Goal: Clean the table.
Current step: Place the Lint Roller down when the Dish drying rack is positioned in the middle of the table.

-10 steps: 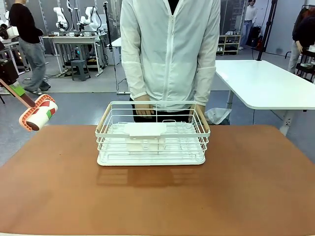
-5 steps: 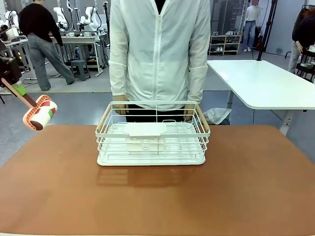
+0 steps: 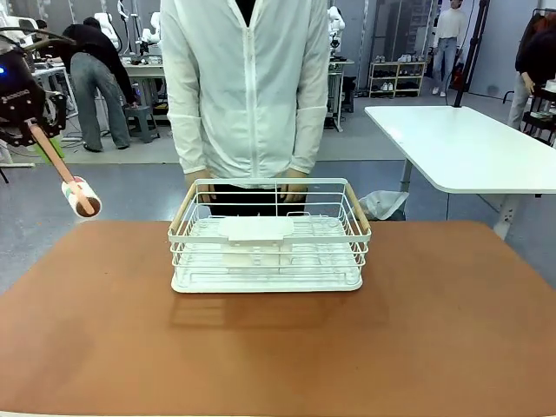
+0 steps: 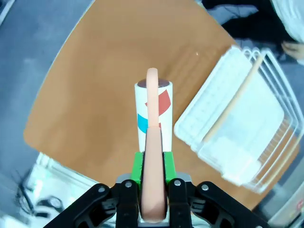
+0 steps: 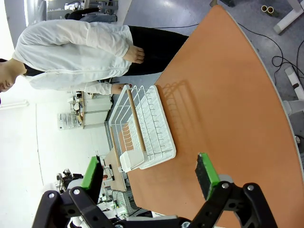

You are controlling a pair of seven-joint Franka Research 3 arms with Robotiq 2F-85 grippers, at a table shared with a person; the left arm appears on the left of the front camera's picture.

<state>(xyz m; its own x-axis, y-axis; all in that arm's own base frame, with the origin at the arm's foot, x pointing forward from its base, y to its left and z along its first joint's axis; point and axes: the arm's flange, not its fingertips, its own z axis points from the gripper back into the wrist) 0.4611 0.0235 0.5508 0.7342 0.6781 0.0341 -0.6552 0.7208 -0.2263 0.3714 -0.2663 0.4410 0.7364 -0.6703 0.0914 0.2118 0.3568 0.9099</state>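
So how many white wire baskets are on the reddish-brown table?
1. The white wire basket with pale wooden handles stands at the middle of the flat reddish-brown table, near its far edge, in front of the person. Nothing seems to hide another.

text: none legible | roller point(image 4: 153, 110): red and blue marks only, no words could be read

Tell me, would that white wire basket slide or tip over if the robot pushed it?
Probably slide: the wire basket sits low and wide on a flat tray base. It looks mostly thin wire, so likely light. The smooth table should let it glide.
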